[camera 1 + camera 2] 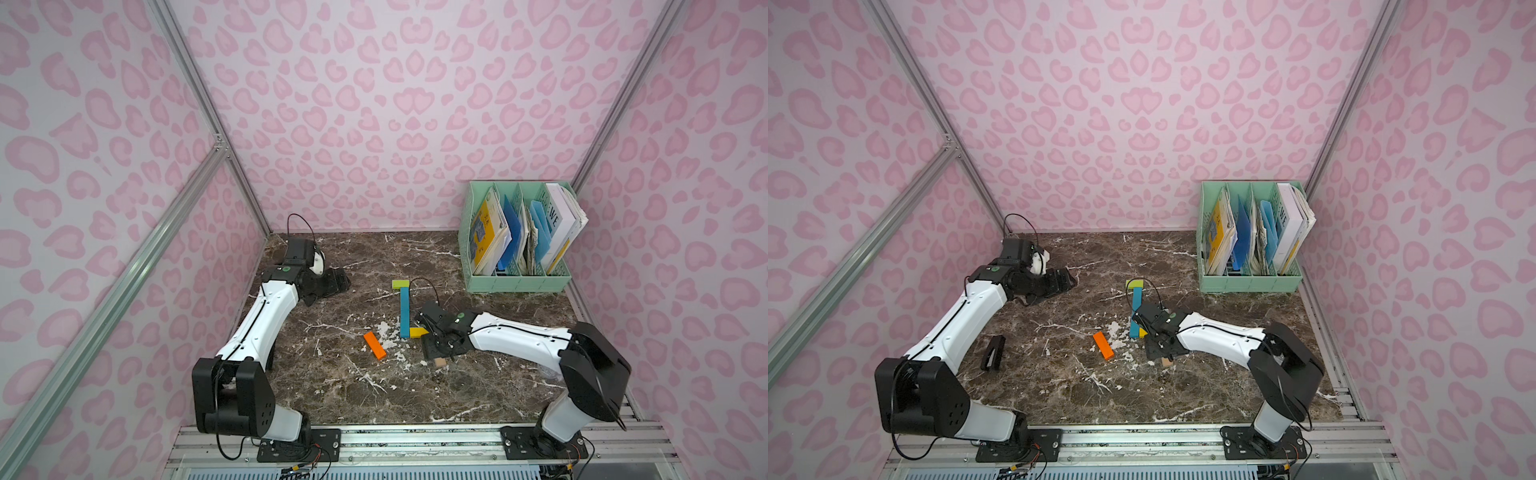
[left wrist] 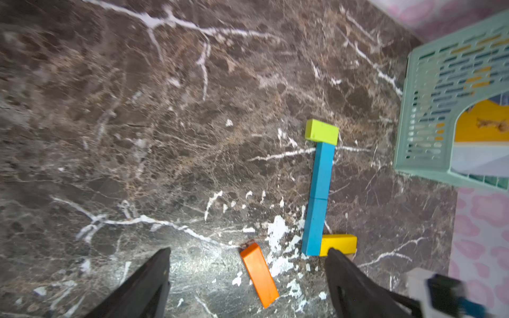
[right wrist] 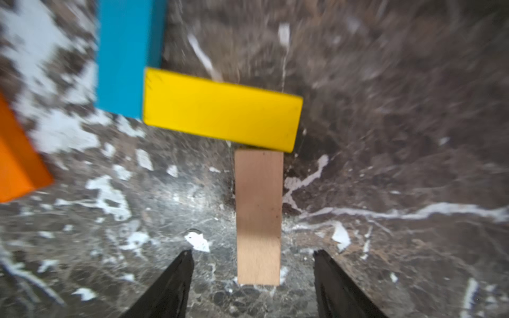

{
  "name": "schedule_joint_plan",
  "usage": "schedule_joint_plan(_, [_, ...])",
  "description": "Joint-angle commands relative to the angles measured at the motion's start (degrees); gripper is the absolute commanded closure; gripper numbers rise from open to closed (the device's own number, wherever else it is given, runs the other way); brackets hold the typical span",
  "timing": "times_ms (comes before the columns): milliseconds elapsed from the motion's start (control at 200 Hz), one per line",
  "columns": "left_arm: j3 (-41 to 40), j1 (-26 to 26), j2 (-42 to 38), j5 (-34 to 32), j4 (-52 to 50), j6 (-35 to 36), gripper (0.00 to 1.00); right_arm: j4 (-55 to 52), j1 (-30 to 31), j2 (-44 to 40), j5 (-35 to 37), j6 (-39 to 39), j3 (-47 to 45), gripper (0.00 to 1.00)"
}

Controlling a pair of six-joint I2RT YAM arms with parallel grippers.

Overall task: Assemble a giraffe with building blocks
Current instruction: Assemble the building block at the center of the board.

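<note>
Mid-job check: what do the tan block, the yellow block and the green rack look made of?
The tan block looks like bare, matte wood, with faint grain streaks showing. The yellow block is probably painted wood, given its smooth, even colour and slight sheen. The green rack looks like moulded plastic, judging by its slotted lattice wall.

The table top [image 3: 413, 82] looks like polished brown marble with white veins. It gives a soft shine under the light, though it may be only a printed film. The tan block [image 3: 259, 217] is bare wood, matt, with a fine grain visible. The yellow block [image 3: 220, 110], the blue blocks [image 2: 321, 179], the orange block [image 2: 259, 275] and the lime-green block [image 2: 321, 132] carry smooth opaque paint with a slight sheen. The file rack [image 1: 515, 282] is matt mint plastic with slotted walls, and paper booklets [image 1: 557, 216] stand in it. The frame bars [image 1: 124, 282] are brushed metal. The left arm [image 1: 266, 320] has glossy white plastic covers and matt black joints.
</note>
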Motion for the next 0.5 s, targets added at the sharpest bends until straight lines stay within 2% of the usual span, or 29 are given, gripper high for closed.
schedule_joint_plan(0, [-1.4,-3.7,0.4,-2.4,-4.1,-3.4,0.12,-2.5,-2.6,-4.1,3.6,-1.8,1.8,0.28])
schedule_joint_plan(145, [-1.4,-11.0,-0.2,-6.0,-9.9,-11.0,0.18,2.4,-11.0,-10.4,2.2,-5.5,-1.3,0.28])
schedule_joint_plan(285, [-0.2,-16.3,2.1,-5.8,-14.0,-24.3,0.23,9.5,-18.3,-12.4,-2.3,-8.5,-6.3,0.29])
schedule_joint_plan(410, [0.9,-18.3,7.7,-1.3,-16.2,-34.8,0.30,13.0,-19.8,-11.9,-2.9,-9.7,-8.7,0.29])
schedule_joint_plan(495, [3.6,-20.1,11.7,-4.1,-19.1,-37.0,0.31,15.3,-20.0,-12.6,-3.5,-9.8,-11.1,0.29])
